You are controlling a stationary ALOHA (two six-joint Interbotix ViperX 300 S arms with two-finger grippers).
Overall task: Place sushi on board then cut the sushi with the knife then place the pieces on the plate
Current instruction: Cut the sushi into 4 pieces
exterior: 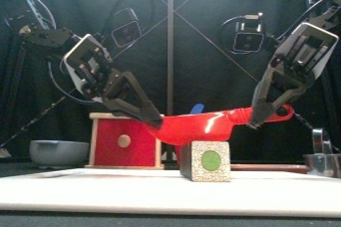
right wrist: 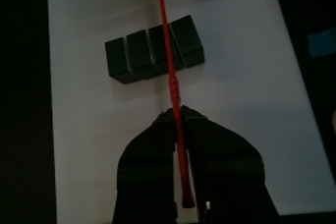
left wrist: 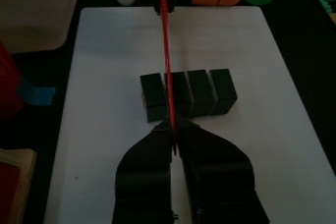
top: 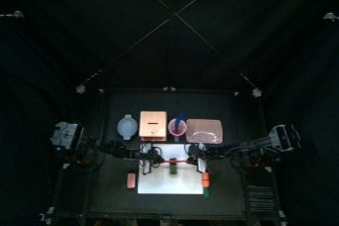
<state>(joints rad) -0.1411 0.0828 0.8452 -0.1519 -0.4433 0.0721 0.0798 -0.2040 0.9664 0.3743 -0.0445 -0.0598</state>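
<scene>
Sushi roll (left wrist: 203,90) lies mid white board (left wrist: 112,61) on the desk (top: 113,200). It's four square dark green blocks with a speckled pale end face and a green centre. We judge it light, hard and smooth, likely to skid or split at a seam. The red knife (exterior: 200,125), thin stiff plastic, spans just above it. Left gripper (left wrist: 174,132) is clamped on one end, right gripper (right wrist: 175,120) on the other. We'd pinch pieces across their flat sides. The pink plate (top: 204,129) waits behind the board.

Black arms (exterior: 47,37), seemingly white cross-plates (exterior: 84,60)
</scene>
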